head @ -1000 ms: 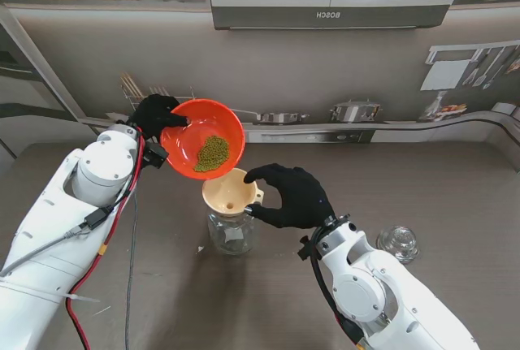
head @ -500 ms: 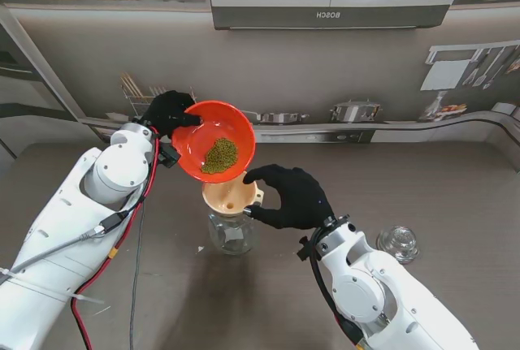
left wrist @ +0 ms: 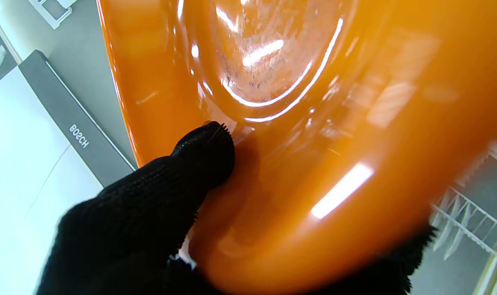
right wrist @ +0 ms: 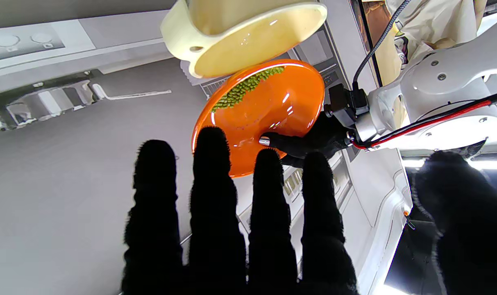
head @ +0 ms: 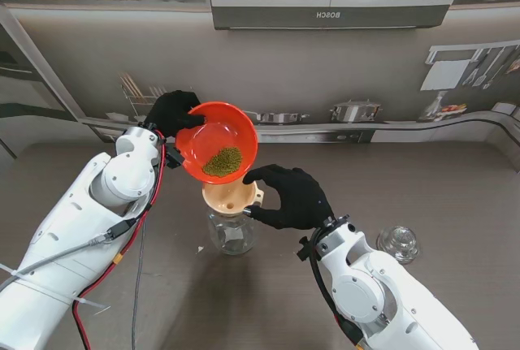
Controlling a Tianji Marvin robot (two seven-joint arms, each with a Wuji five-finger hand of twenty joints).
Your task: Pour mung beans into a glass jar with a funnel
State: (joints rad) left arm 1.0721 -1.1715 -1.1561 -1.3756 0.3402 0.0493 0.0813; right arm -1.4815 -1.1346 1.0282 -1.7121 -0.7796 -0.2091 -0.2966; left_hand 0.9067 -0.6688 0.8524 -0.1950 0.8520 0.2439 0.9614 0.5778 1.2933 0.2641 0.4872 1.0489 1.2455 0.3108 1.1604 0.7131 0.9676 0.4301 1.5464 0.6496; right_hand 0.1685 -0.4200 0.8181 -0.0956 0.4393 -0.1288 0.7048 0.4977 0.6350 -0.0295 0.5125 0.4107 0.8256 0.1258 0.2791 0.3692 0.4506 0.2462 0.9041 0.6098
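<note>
Over funnel, orange bowl now tipped steeper than second ago; mung beans slid down to low rim, none falling yet as far as I see. Pour about to start, I judge. Left robot hand pinching bowl's far rim. Right robot hand curled at funnel edge, steadying it on glass jar. Bowl glossy smooth plastic; funnel cream, matte; jar clear; desk grey-brown.

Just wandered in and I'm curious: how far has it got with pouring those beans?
Done: cream plastic funnel sits in the clear glass jar, right hand beside it. In hand: left hand tilts the orange plastic bowl. Left: green mung beans remain inside the bowl.
</note>
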